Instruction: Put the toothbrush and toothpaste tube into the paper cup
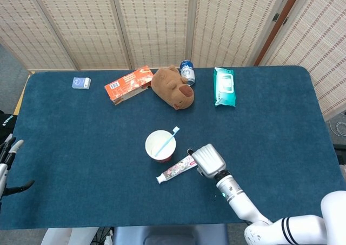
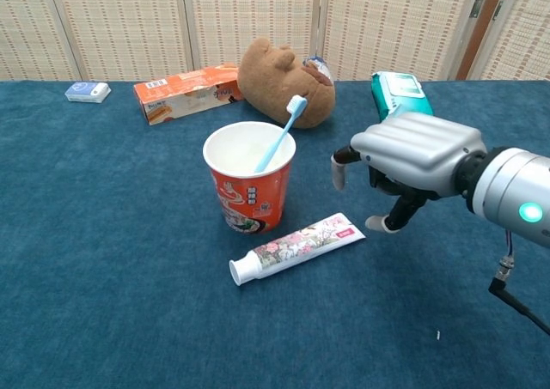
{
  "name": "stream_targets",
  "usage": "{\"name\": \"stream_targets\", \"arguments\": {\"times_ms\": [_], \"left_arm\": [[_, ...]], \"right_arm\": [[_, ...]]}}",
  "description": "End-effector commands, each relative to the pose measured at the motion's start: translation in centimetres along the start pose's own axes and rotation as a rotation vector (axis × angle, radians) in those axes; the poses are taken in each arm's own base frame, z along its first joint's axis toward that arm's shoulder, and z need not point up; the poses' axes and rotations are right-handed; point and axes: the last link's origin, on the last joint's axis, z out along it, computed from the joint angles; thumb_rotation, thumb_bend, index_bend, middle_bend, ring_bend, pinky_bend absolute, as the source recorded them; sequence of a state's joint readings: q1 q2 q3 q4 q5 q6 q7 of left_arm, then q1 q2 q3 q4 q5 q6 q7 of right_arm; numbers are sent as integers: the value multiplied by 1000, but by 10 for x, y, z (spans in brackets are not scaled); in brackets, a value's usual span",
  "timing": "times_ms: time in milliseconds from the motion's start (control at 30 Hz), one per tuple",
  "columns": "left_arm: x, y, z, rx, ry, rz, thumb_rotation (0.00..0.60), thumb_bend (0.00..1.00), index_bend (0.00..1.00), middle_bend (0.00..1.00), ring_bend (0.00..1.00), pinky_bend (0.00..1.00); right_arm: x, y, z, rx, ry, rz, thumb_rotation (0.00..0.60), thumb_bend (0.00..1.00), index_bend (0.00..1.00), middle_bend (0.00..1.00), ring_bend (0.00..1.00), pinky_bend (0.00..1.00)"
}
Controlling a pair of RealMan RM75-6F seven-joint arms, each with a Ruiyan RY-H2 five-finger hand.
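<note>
Right hand [image 2: 411, 155] is hovering mid-right of frame, fingers [image 2: 339, 173] curled downward, holding nothing. Toothpaste tube [image 2: 295, 247] is lying on the tabletop [image 2: 103, 260] below the paper cup [image 2: 250, 176], toothbrush [image 2: 280, 132] standing inside

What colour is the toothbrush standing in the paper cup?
Light blue; the toothbrush shows best in the chest view.

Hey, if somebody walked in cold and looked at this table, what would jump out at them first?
Probably the silver right hand, hovering over the flat end of the toothpaste tube lying on the blue table. Beside it stands the orange paper cup with a blue toothbrush already in it, and a brown plush toy behind.
</note>
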State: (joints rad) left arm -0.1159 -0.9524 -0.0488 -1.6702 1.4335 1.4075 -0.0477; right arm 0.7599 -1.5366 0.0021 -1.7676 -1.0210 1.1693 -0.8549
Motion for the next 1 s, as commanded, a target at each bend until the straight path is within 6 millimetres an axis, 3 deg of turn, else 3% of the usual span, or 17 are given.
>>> {"name": "stream_targets", "arguments": {"times_ms": [33,333,1000], "left_arm": [[0,0,0,1,-1,0,600,0,0,0,0,0],[-1,-1,0,1,-2,-1,600,0,0,0,0,0],[2,-8,-3,13,2,-8,600,0,0,0,0,0]], "right_arm": [[0,-2,3,-8,-23,-13,600,144,391,1000,1000,1000],[3,-16,17,-44,-71,-35,600,143,391,1000,1000,1000],[-16,-47,35,0,-131,-12,600,143,391,1000,1000,1000]]}}
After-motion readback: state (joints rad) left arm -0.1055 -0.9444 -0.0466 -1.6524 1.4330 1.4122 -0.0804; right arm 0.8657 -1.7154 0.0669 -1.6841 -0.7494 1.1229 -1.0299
